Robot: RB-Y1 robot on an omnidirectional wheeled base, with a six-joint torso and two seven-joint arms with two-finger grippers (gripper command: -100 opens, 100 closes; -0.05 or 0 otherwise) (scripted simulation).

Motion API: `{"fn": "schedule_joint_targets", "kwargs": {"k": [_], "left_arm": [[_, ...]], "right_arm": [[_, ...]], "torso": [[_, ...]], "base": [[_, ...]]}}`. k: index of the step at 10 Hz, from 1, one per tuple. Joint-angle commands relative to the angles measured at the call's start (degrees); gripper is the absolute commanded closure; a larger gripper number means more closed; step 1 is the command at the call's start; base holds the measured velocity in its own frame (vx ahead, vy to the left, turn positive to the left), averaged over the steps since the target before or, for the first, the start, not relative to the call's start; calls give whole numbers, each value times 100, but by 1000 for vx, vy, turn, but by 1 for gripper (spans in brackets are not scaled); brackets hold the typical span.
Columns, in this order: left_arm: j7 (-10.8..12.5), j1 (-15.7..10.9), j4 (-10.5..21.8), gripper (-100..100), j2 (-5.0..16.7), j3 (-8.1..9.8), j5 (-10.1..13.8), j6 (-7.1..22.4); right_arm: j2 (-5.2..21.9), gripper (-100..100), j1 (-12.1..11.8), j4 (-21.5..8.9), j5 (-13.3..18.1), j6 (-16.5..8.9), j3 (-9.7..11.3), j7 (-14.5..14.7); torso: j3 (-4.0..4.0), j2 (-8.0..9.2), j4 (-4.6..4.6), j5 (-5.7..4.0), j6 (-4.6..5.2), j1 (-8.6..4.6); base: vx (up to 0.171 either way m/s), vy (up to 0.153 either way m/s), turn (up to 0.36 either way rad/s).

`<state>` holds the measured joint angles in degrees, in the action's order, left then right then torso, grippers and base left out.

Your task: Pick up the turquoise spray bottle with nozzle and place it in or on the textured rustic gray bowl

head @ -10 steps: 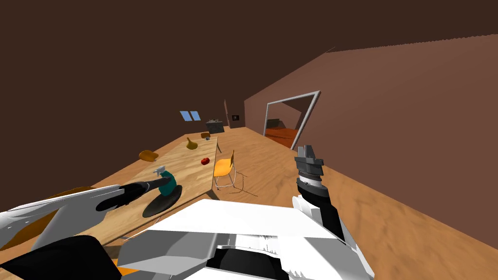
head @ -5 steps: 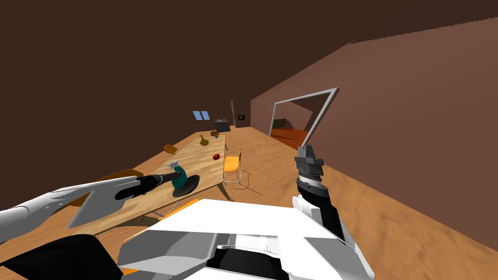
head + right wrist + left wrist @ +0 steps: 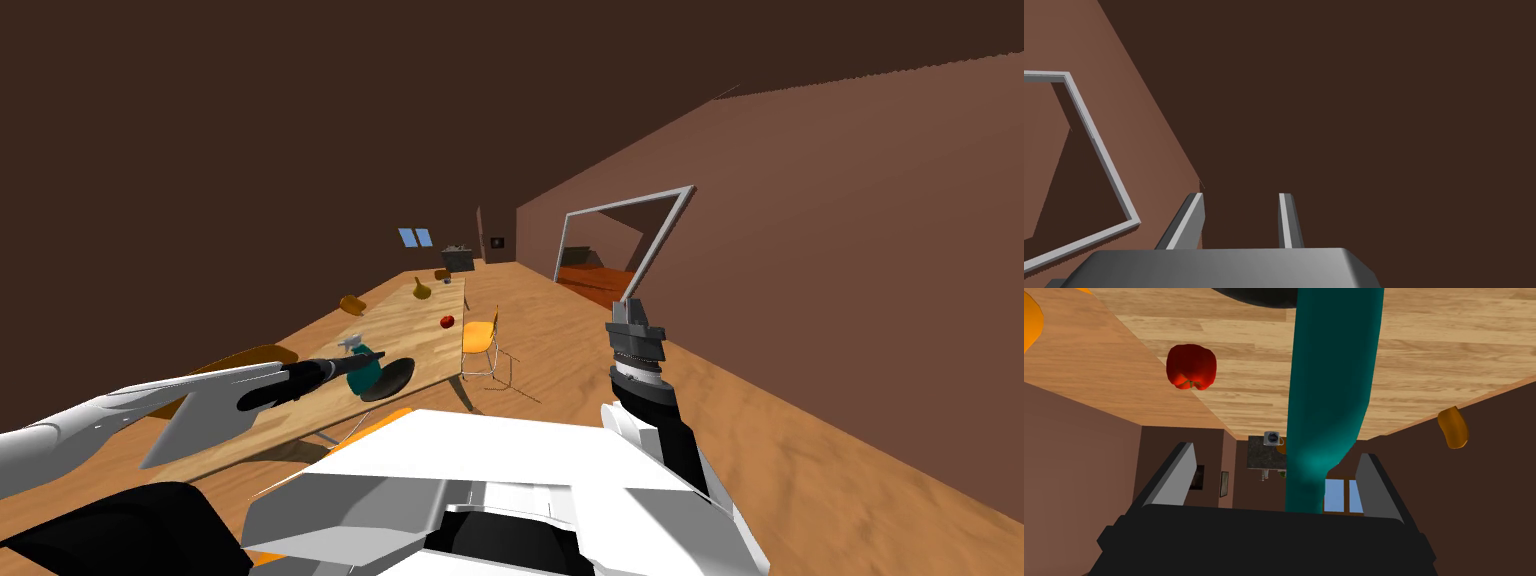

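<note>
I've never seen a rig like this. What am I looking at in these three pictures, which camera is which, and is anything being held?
This is a two-armed robot in a simulated house. The wide picture comes from its head camera, looking forward along the room. The other two come from a camera on each hand, looking along that hand's fingers. On the wooden table are a dark bowl, a red bell pepper and a turquoise spray bottle, with a yellow chair alongside. The left gripper is at the bottle, which sits at the bowl's edge. Its fingers stand open on either side without pressing, so nothing is gripped. The right gripper is raised aside, empty.
</note>
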<state>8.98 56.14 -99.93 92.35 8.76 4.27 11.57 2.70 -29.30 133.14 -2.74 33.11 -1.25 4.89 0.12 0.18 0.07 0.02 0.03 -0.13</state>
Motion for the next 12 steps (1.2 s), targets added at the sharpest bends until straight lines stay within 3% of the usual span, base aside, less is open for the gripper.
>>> {"fn": "schedule_joint_targets", "kwargs": {"k": [1, 2, 3, 6, 7, 10, 12], "left_arm": [[0, 0, 0, -100, 0, 0, 0, 0], [0, 0, 0, 0, 0, 0, 0, 0], [67, 57, -71, -100, 208, 103, 83, 51], [268, 226, -285, -100, 787, 412, 333, 202], [268, 226, -285, -100, 830, 412, 333, 202], [469, 395, -499, -100, 1401, 721, 583, 354], [469, 395, -499, -100, 1453, 721, 583, 354]], "right_arm": [[0, 0, 0, 0, 0, 0, 0, 0], [0, 0, 0, 0, 0, 0, 0, 0], [0, 0, 0, 0, 0, 0, 0, 0], [0, 0, 0, 0, 0, 0, 0, 0], [0, 0, 0, 0, 0, 0, -1, 0], [0, 0, 0, 0, 0, 0, 0, 0], [0, 0, 0, 0, 0, 0, 0, 0]], "torso": [[0, 0, 0, 0, 0, 0], [0, -1, 0, 0, 0, 0], [0, -1, 0, 0, 0, -1], [0, -1, 1, -1, 3, 4], [1, 1, 2, -1, 2, 7], [2, 0, 3, -5, 4, -3], [1, 0, 2, -5, 7, -6]], "base": [[0, 0, 0], [0, 0, 0], [-6, 14, 97], [-10, 34, 155], [-9, 28, 56], [-8, 26, 136], [-4, 15, 14]]}}
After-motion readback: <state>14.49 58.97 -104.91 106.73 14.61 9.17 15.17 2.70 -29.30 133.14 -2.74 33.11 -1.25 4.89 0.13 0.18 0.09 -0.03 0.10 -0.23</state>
